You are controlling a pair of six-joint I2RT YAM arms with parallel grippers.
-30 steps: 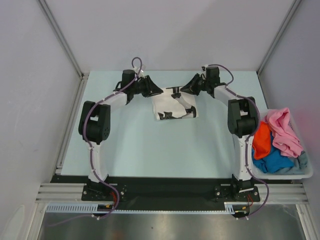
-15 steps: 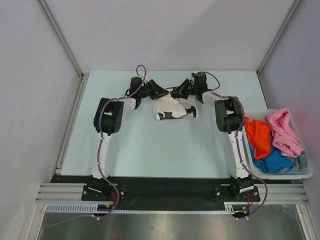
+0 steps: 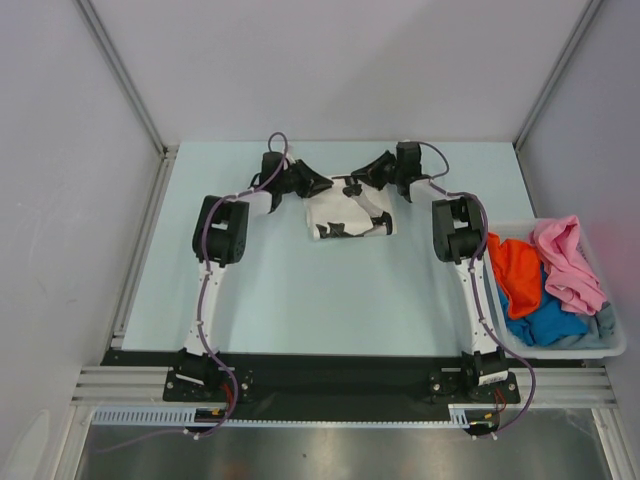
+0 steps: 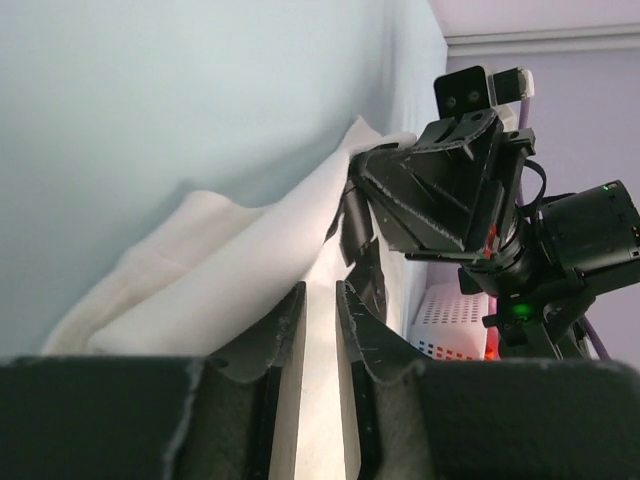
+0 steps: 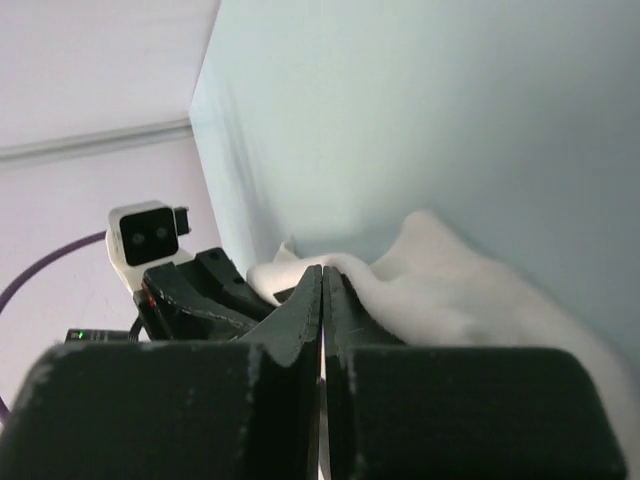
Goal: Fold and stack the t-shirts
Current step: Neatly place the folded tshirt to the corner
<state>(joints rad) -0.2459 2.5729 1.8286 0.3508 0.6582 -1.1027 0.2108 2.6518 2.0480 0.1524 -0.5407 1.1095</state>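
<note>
A white t-shirt (image 3: 345,215) with black prints lies folded at the far middle of the table. My left gripper (image 3: 322,186) is at its far left edge and my right gripper (image 3: 357,185) at its far right edge, tips close together. In the left wrist view the left gripper (image 4: 320,290) has its jaws nearly closed with white cloth (image 4: 200,300) between them. In the right wrist view the right gripper (image 5: 322,270) is shut, with the white cloth (image 5: 450,300) rising to its tip. Pink (image 3: 565,260), orange (image 3: 520,280), bright blue (image 3: 548,322) and grey-blue (image 3: 605,322) t-shirts lie heaped in the bin.
The pale plastic bin (image 3: 610,347) stands at the right edge of the table, beside the right arm. White walls with metal posts enclose the table at the back and sides. A black rail runs along the near edge.
Both grippers drew closer together over the shirt's far edge half a second ago, then the right one moved slightly back out. The shirt has hardly shifted.
</note>
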